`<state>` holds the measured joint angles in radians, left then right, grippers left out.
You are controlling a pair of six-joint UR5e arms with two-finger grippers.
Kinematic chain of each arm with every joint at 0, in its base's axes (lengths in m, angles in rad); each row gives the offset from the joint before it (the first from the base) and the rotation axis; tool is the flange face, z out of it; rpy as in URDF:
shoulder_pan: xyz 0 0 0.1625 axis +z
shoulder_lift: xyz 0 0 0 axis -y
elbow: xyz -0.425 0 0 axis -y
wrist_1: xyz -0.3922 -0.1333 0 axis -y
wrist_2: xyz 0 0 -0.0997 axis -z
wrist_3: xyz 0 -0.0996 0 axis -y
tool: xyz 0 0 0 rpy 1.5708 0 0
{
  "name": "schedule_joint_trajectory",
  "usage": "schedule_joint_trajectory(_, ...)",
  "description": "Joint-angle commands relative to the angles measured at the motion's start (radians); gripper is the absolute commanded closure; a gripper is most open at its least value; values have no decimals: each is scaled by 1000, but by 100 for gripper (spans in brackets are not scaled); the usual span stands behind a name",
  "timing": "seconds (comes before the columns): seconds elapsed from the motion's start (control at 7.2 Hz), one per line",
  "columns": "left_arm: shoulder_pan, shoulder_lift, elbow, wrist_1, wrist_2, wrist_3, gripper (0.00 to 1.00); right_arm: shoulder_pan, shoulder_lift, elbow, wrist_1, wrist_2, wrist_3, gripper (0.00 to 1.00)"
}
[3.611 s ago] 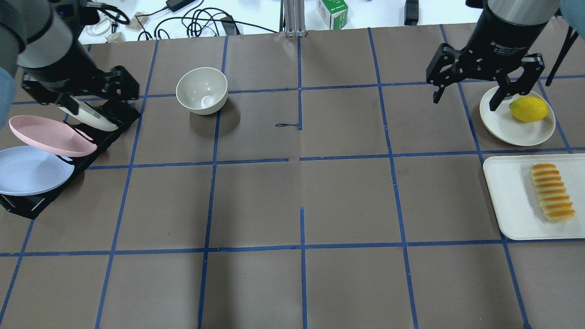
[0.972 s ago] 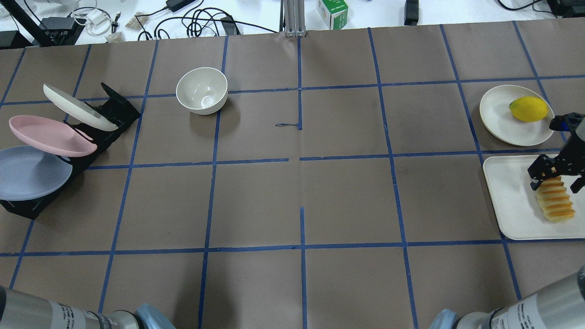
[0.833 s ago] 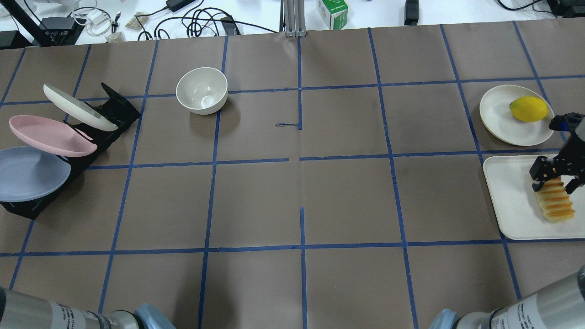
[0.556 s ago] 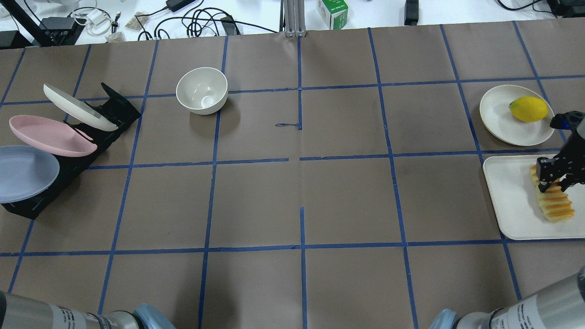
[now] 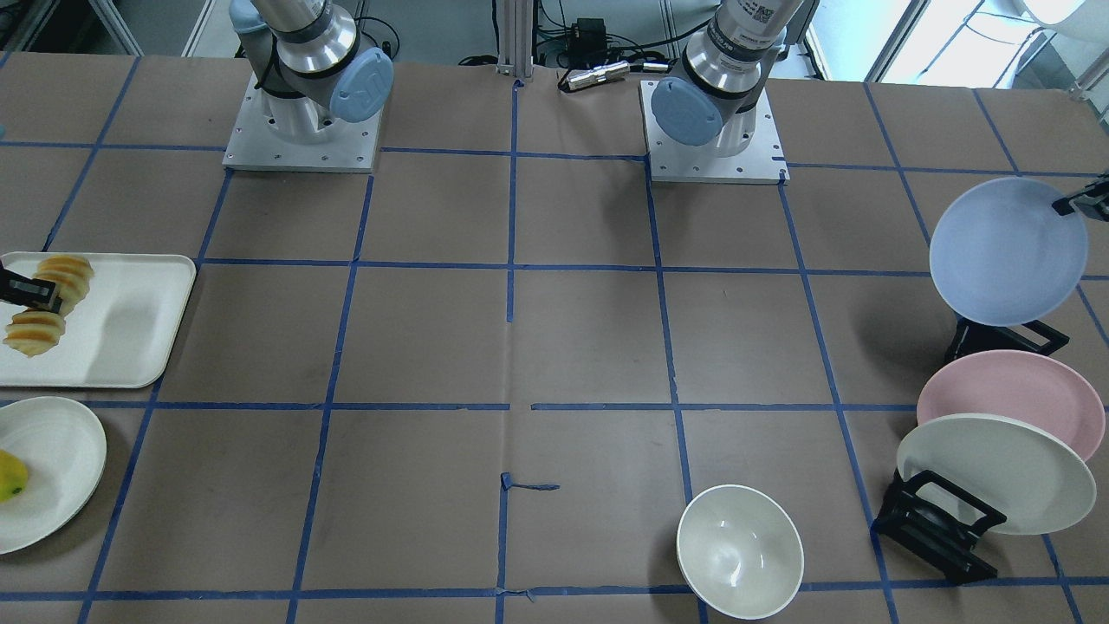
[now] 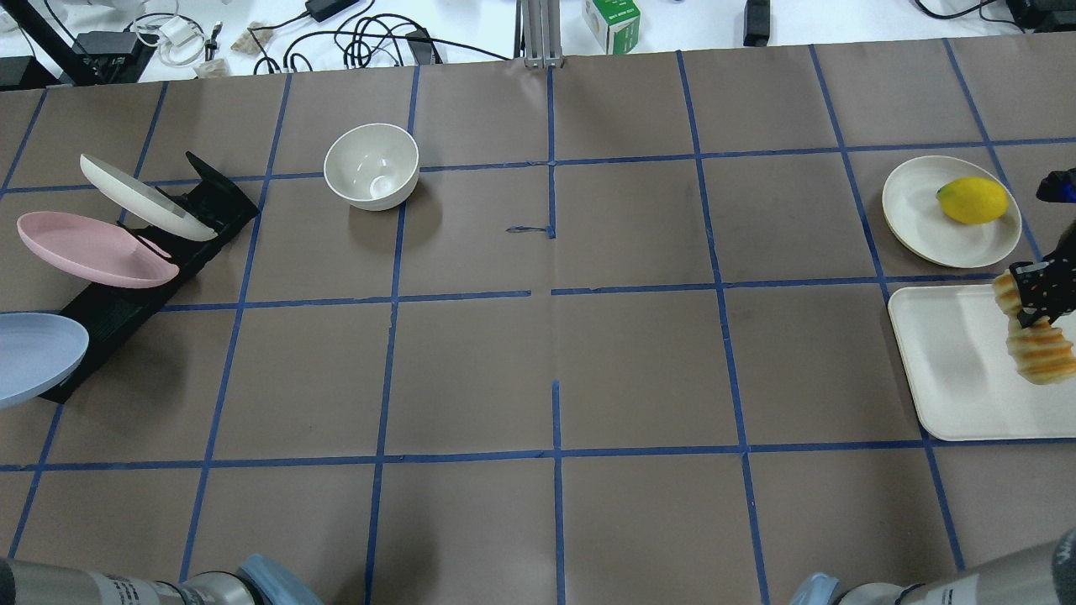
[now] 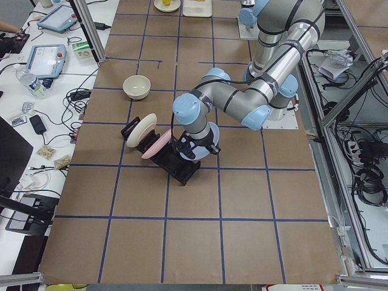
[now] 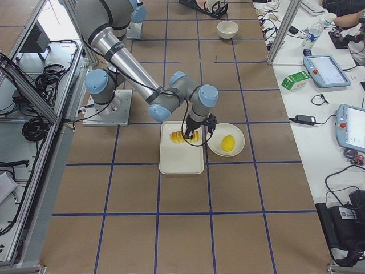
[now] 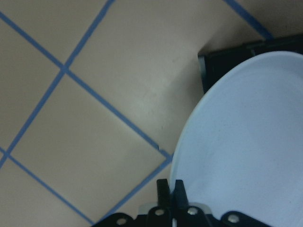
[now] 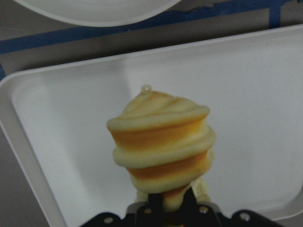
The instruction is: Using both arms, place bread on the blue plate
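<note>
The bread (image 6: pixel 1041 357) hangs at the desk's right end, clamped across its middle by the right claw (image 6: pixel 1039 296), whose fingers are pressed against the loaf's two sides. It is held tilted above the white tray (image 6: pixel 950 370), one end over the tray's far rim, and it throws a soft shadow on the tray's bare floor. The right wrist view looks along the loaf end-on, with the tray behind it.

The blue plate (image 5: pixel 1009 251) is at the desk's left end, held by its rim in the left claw (image 9: pixel 169 188), whose fingers sit close together, clamped on the plate's edge. The plate is tilted, its lower edge by the near end of the black rack (image 6: pixel 160 260); whether it touches the rack cannot be told. The pink plate (image 6: pixel 92 249) and the cream plate (image 6: pixel 143 197) lean in the rack's other slots.

Beyond the tray, toward the far edge, a small white plate (image 6: pixel 925 223) carries a lemon (image 6: pixel 973 200). A white bowl (image 6: pixel 371 165) stands upright left of centre, nearer the far edge, well apart from both claws.
</note>
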<state>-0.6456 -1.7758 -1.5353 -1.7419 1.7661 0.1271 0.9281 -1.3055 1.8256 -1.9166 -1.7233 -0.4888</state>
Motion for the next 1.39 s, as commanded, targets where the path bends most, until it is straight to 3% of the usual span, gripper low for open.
schedule_joint_trajectory(0.0,-8,50,-41,-230,-235,-66,100,116,-23,-124,123,33,3,100)
schedule_joint_trajectory(0.14,-50,65,-95,-249,-335,-75,100,211,-23,-191,193,33,103,100)
schedule_joint_trajectory(0.42,-235,78,-184,-155,-451,-102,100,389,-24,-296,304,63,284,100)
schedule_joint_trajectory(0.69,-490,91,-268,194,-494,-264,100,478,-25,-327,330,116,358,100)
schedule_joint_trajectory(0.83,-594,69,-336,480,-493,-467,100,530,-23,-334,321,143,412,100)
schedule_joint_trajectory(0.97,-679,44,-392,683,-493,-650,100,587,-15,-344,320,174,487,100)
schedule_joint_trajectory(1.25,-874,21,-472,915,-487,-925,100,647,-12,-344,314,177,550,100)
